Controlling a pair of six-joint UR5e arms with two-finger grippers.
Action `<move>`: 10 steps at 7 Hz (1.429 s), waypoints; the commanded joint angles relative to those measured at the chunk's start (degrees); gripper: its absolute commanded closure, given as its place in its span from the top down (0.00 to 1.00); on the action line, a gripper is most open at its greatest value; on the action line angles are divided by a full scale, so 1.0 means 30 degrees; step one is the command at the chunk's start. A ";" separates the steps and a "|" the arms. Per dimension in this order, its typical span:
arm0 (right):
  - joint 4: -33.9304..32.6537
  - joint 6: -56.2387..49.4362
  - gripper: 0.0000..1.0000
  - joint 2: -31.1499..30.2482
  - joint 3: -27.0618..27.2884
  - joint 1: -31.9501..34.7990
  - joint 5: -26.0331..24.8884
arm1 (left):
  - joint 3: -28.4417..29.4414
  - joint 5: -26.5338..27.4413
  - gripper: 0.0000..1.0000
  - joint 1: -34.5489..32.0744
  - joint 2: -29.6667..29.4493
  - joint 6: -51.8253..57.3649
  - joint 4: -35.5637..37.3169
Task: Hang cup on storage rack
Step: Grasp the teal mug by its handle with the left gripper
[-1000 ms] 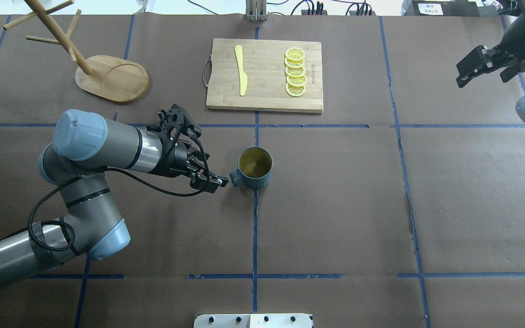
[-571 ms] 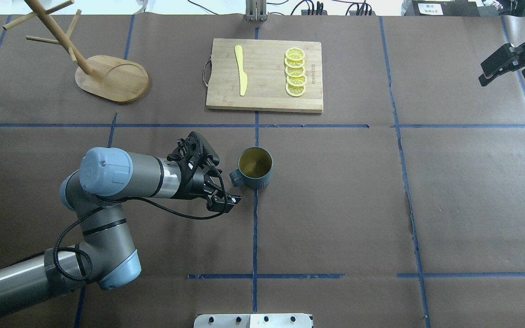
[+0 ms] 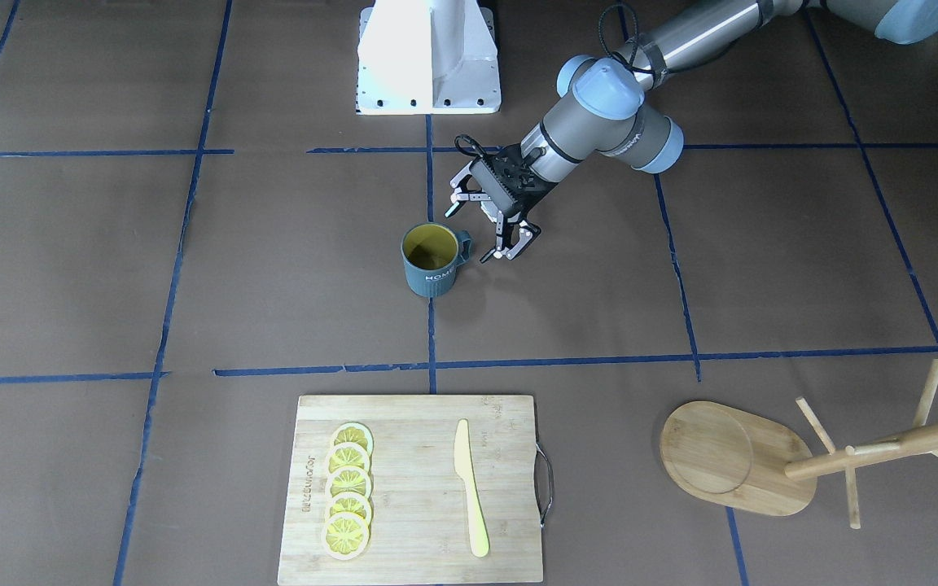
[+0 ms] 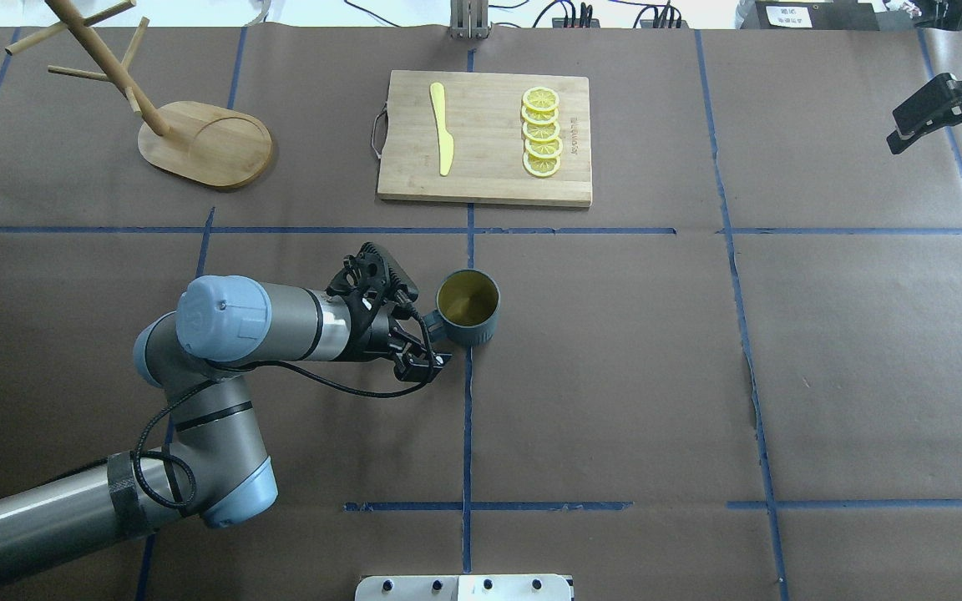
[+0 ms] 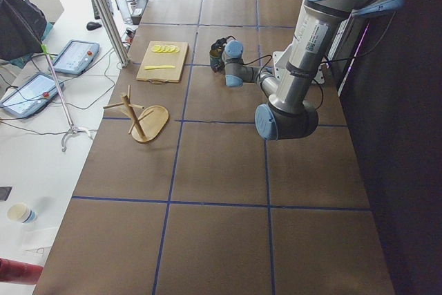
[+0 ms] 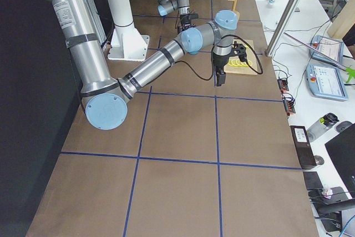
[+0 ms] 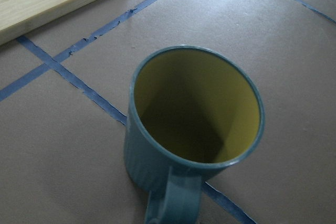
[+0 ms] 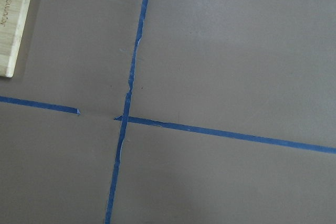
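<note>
The cup (image 4: 467, 307) is a dark blue-grey mug with a yellow inside, standing upright near the table's middle, handle toward my left arm. It also shows in the front view (image 3: 430, 260) and fills the left wrist view (image 7: 194, 129). My left gripper (image 4: 429, 338) is open and low at the handle, with its fingers on either side of it in the front view (image 3: 475, 232). The storage rack (image 4: 197, 142) stands at the far left, empty, and shows in the front view (image 3: 729, 456). My right gripper (image 4: 940, 113) is open and empty at the far right edge.
A bamboo cutting board (image 4: 485, 138) lies beyond the cup, with a yellow knife (image 4: 443, 129) and a row of lemon slices (image 4: 541, 132) on it. Blue tape lines cross the brown table cover. The robot base plate (image 4: 464, 587) sits at the near edge.
My left arm has moved down and to the right and brought its gripper up to the cup's handle. My right arm has drawn back to the right edge. The cup has not moved.
</note>
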 commanded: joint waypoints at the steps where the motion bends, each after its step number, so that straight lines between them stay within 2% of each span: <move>1: -0.0029 -0.0001 1.00 -0.0040 -0.0001 0.0064 0.0004 | 0.0424 0.0168 0.78 0.0043 -0.0253 -0.0009 0.0000; 2: -0.0029 -0.0001 1.00 -0.0040 -0.0001 0.0064 0.0004 | 0.0425 0.0139 0.62 0.0072 -0.0253 -0.0038 0.0000; 4: -0.0058 -0.0001 1.00 -0.0040 -0.0031 0.0064 -0.0025 | 0.0309 0.0139 0.07 0.0189 -0.0253 -0.0242 -0.0290; 5: -0.0058 -0.0001 1.00 -0.0040 -0.0002 0.0064 0.0004 | 0.0249 0.0139 0.00 0.0190 -0.0224 -0.0330 -0.0351; 9: 0.0000 -0.0234 1.00 -0.0040 -0.0001 0.0851 0.0033 | -0.1593 0.0022 0.00 -0.0449 -0.0136 -0.2643 -0.0264; 10: -0.0174 -0.1947 1.00 -0.0069 -0.0175 0.1435 0.0004 | -0.1655 -0.0007 0.00 -0.1238 -0.0106 -0.4240 -0.0293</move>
